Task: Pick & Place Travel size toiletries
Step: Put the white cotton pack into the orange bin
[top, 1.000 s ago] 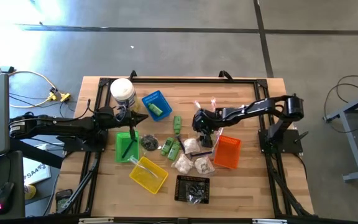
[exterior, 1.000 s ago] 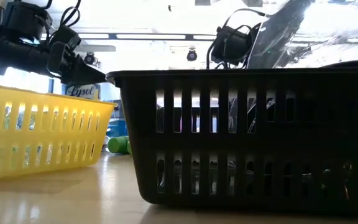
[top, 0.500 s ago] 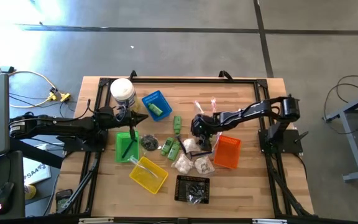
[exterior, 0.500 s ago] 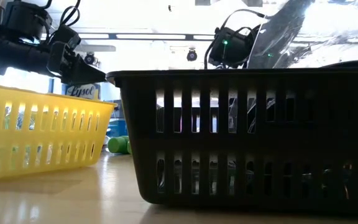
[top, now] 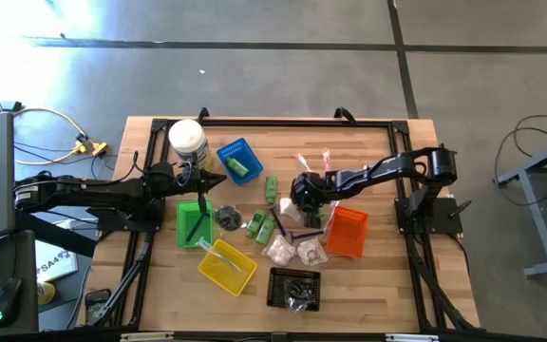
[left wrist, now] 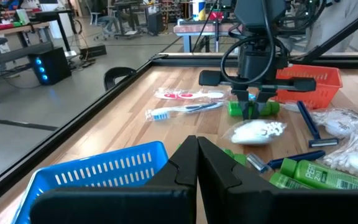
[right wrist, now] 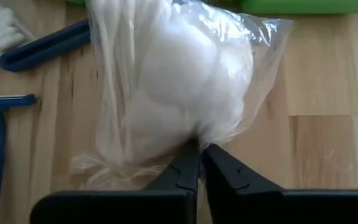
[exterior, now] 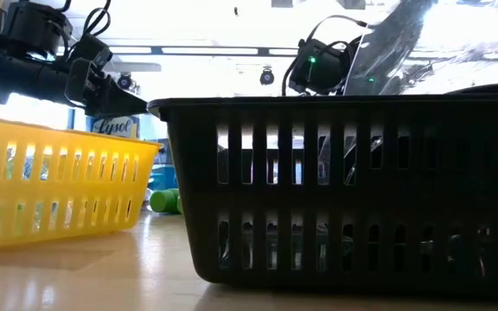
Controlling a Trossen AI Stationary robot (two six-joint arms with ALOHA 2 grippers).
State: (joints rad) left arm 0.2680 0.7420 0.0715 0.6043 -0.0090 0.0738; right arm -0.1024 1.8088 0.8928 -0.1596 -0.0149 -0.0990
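The right gripper (right wrist: 197,155) was down at the middle of the surface (top: 387,275), its fingers pinched together on the clear wrap of a white puffy packet (right wrist: 166,74) that lay on the wood. Seen from above, that packet (top: 290,220) sat just at nine o'clock of the orange basket (top: 348,232), with two more white packets (top: 295,252) at its six o'clock and green bottles (top: 265,226) at its nine o'clock. A blue razor (right wrist: 42,43) lay beside it. Toward six o'clock stood the black basket (top: 294,287) and the yellow basket (top: 226,266).

The left gripper (left wrist: 196,163) hung fully closed and empty near the blue basket (top: 238,160), beside the big white jar (top: 187,141) and over the green basket (top: 194,224).
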